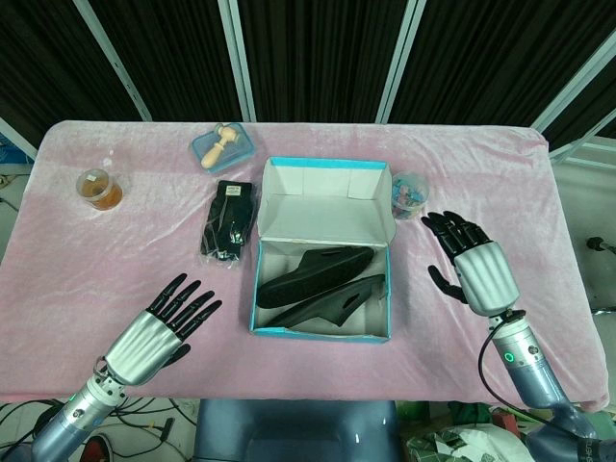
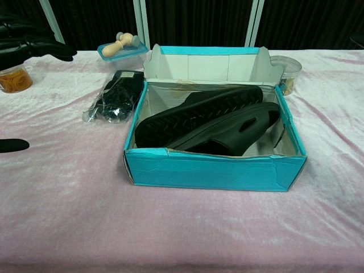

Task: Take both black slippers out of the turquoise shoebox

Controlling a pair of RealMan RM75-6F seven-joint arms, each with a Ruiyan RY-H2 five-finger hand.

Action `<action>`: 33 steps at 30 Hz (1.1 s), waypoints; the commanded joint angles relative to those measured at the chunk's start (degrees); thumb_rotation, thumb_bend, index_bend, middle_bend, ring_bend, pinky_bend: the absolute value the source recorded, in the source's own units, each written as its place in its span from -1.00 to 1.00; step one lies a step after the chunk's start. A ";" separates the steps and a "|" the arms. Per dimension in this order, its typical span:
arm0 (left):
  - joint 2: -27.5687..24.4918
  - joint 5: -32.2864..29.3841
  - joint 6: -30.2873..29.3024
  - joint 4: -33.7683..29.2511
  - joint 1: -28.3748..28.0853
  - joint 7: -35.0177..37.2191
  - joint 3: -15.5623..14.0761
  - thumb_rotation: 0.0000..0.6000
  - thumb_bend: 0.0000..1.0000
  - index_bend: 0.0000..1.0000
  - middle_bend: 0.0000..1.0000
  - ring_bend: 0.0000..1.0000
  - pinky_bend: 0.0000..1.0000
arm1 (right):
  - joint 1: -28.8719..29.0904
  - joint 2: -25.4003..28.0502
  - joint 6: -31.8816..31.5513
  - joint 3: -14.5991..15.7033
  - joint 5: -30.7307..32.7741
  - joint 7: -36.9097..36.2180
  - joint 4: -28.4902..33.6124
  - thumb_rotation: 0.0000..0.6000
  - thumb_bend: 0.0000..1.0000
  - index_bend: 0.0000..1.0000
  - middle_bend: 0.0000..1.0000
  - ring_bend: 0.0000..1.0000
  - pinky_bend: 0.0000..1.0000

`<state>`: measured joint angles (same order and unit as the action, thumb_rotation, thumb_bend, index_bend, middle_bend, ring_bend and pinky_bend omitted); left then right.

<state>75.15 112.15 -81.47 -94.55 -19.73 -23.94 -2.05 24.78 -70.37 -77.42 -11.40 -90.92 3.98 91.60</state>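
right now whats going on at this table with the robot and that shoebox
A two-armed robot is set to take two black slippers out of an open turquoise shoebox. Both slippers lie inside the box, one partly on the other, and nothing has been lifted. The left hand and right hand hover open on either side of the box, holding nothing. A black packaged item, two small jars and a lidded container sit farther back on the pink cloth.

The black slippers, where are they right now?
Both black slippers lie inside the open turquoise shoebox in the middle of the pink table, between the two open hands, in the head view.
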 commanded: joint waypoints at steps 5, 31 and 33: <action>0.40 -1.04 0.93 0.33 -0.12 0.42 -0.06 1.00 -0.99 -0.78 -0.68 -0.91 -1.00 | 0.54 -0.29 0.62 0.07 0.61 -0.46 -0.42 1.00 -0.44 -0.71 -0.71 -0.71 -0.43; -9.63 -17.30 -10.90 -4.38 11.32 2.75 4.31 1.00 -0.99 -0.57 -0.55 -0.80 -0.97 | 12.87 -2.89 22.91 3.23 2.73 -1.28 6.26 1.00 -0.82 -0.44 -0.60 -0.72 -0.43; -9.78 -17.44 -11.13 -3.85 11.54 3.78 4.41 1.00 -0.99 -0.57 -0.56 -0.80 -0.97 | 13.86 -4.00 24.08 3.39 2.92 -0.30 6.18 1.00 -0.82 -0.43 -0.60 -0.72 -0.43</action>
<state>65.62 94.95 -92.32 -98.80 -8.48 -20.67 2.17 38.09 -73.69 -54.03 -8.24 -88.03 3.03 97.79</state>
